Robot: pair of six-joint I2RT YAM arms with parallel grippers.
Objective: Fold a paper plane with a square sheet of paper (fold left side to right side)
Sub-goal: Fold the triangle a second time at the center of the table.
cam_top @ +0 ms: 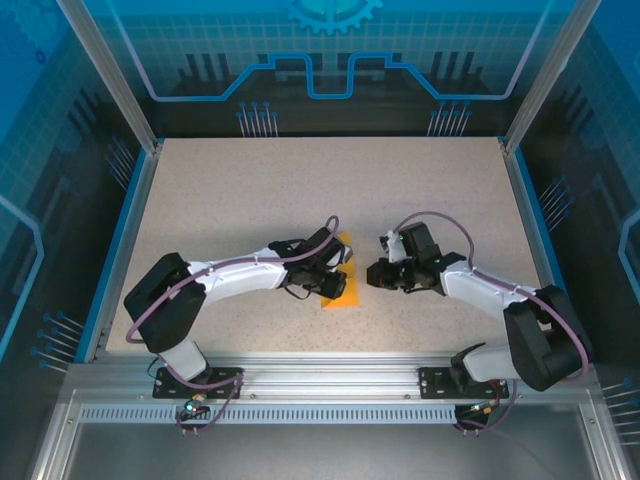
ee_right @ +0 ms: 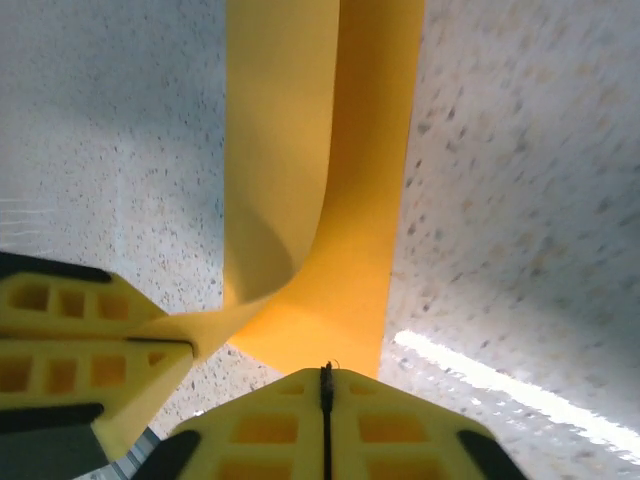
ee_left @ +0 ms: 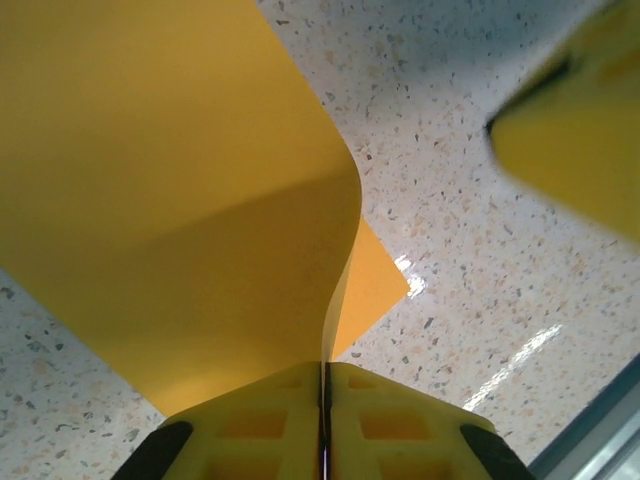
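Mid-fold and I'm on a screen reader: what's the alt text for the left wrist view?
The left gripper, shut at bottom centre, pinches an edge of the square sheet of paper. The sheet's orange upper part curls up and leftward over a flat layer lying on the speckled table. A blurred yellow finger sits at upper right.

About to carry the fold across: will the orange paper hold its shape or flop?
Likely floppy: the orange paper bows in a soft curl above where the left end effector pinches it. Probably very light: one pinched edge holds the curl up. Seen edge-on it looks thin, so a push would probably buckle it.
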